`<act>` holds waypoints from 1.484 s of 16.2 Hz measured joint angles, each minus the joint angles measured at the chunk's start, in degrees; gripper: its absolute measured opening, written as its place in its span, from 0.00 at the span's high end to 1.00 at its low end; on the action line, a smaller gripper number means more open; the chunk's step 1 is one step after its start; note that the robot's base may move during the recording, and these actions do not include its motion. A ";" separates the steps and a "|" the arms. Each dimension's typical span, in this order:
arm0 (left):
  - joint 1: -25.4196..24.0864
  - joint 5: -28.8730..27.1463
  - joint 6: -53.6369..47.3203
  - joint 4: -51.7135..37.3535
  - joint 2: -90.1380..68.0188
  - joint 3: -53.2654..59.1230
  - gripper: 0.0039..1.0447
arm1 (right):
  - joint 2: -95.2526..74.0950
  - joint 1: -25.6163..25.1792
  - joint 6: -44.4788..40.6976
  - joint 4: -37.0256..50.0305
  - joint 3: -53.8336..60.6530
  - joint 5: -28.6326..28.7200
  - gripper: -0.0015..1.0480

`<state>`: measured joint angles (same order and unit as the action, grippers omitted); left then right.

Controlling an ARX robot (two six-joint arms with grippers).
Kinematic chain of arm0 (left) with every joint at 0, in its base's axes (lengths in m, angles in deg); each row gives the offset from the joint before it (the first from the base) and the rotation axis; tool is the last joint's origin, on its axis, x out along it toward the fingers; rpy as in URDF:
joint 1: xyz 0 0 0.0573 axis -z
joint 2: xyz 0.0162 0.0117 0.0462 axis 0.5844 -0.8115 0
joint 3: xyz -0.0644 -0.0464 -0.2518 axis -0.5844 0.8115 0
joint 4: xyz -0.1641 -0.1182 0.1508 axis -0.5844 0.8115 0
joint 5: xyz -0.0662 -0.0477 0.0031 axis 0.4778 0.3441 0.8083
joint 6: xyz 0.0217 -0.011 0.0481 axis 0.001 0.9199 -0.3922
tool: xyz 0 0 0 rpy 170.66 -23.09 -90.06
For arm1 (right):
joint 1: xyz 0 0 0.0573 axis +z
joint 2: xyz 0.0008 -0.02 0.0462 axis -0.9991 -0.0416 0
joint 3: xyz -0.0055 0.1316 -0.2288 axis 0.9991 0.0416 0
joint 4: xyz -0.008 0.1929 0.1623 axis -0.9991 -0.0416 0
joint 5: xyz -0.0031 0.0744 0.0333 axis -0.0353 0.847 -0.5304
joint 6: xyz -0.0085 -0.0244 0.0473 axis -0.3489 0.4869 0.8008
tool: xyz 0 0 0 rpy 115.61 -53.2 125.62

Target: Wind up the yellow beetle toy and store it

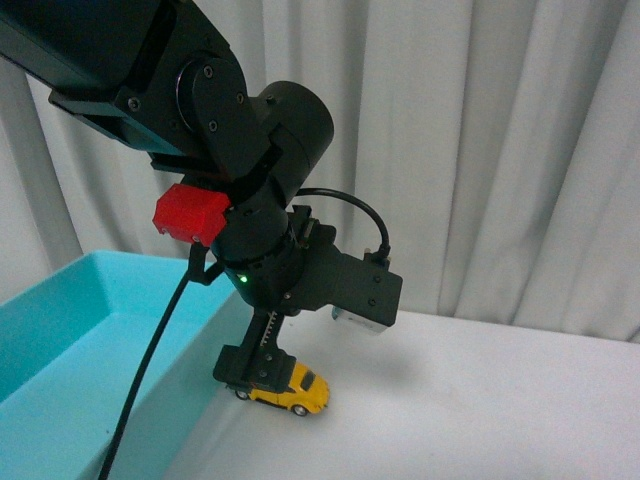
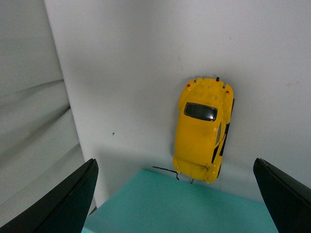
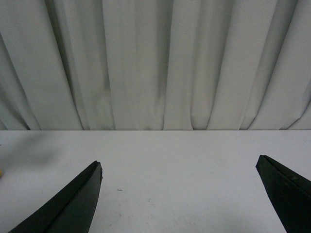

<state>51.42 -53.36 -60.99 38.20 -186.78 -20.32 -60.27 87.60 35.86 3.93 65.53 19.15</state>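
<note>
In the front view, the left gripper is hanging low over the white table. The yellow beetle toy is sitting on its wheels right beneath the fingertips, just beside the outer wall of the teal bin. How far the fingers are spread cannot be told from this angle. A pale curtain is hanging behind.

In the left wrist view, the two dark fingers are standing wide apart and gripping nothing. The toy is lying on the table between them, nearer one finger than the other and touching neither. One end of it is sitting right by the bin's edge.

In the right wrist view, the right gripper is holding its fingers spread wide. Only bare table is showing between them, and the curtain is hanging beyond.
</note>
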 joint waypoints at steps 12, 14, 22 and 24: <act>-0.11 -7.37 8.26 2.08 -10.78 -3.63 0.06 | 0.00 0.00 0.00 -0.02 -0.02 0.00 0.06; -0.11 -8.20 10.60 1.75 -12.55 -5.03 0.06 | 0.00 0.00 0.00 -0.02 -0.02 0.00 0.06; -0.02 -8.98 12.15 0.39 -15.17 -7.15 0.61 | 0.00 0.00 0.00 0.00 0.00 0.00 0.06; 0.20 -6.62 8.85 1.03 -14.43 -7.04 0.61 | 0.00 0.00 0.00 -0.02 -0.02 0.00 0.06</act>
<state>51.62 -59.98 -52.14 39.22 -201.21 -27.36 -60.27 87.60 35.86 3.91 65.51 19.15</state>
